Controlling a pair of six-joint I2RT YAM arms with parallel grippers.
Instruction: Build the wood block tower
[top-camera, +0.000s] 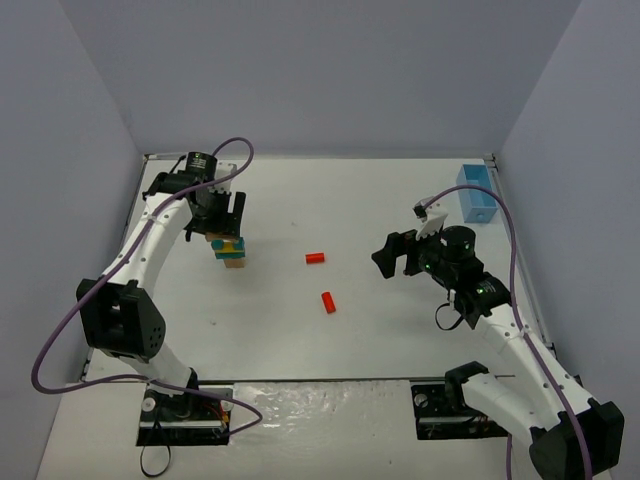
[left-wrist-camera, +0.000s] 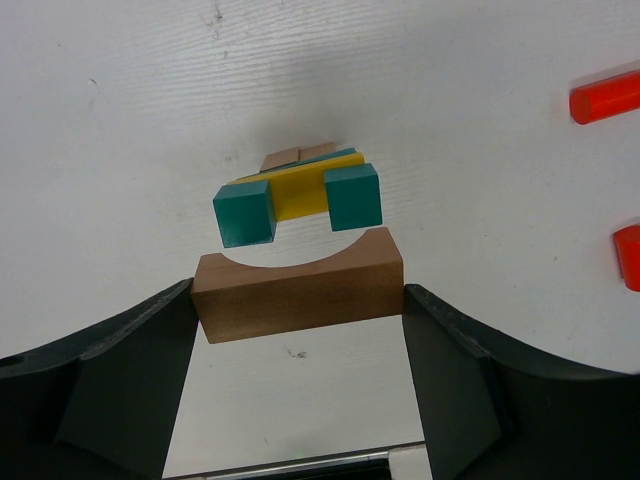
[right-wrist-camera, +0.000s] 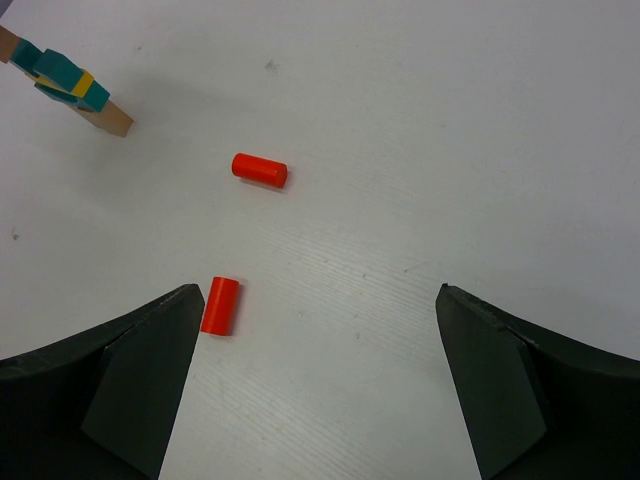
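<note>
- Top external view: white table (top-camera: 380, 330) with both arms reaching in from the near edge. A light-blue rectangular bin (top-camera: 477, 192) sits at the far right corner, well apart from the work.
- Left gripper (top-camera: 224, 226) hangs over the stack on the table's left side. Its jaws are clamped on a tan wooden arch block (left-wrist-camera: 298, 288), one finger at each end, curved cut-out turned toward the stack.
- Right gripper (right-wrist-camera: 320, 300) is poised right of centre, jaws spread wide with nothing between them.
- Partly built wood block tower (top-camera: 232, 252) stands under the left gripper. It has a tan base block (left-wrist-camera: 300, 156), a yellow flat piece (left-wrist-camera: 298, 192) and two teal cubes (left-wrist-camera: 353, 195) side by side with a gap between.
- Two small red wooden cylinders (right-wrist-camera: 259, 168) (right-wrist-camera: 219, 305) lie on their sides on the bare table between the arms. They are near each other, not touching, and well apart from the tower.
- Step in hand, as I judge it: seating the arch across the teal cubes. Contact cannot be told from the left wrist view.
- Next move calls for one arch foot centred on each cube, a level descent and a gentle release. The cylinders follow, and the right gripper is nearest them.
</note>
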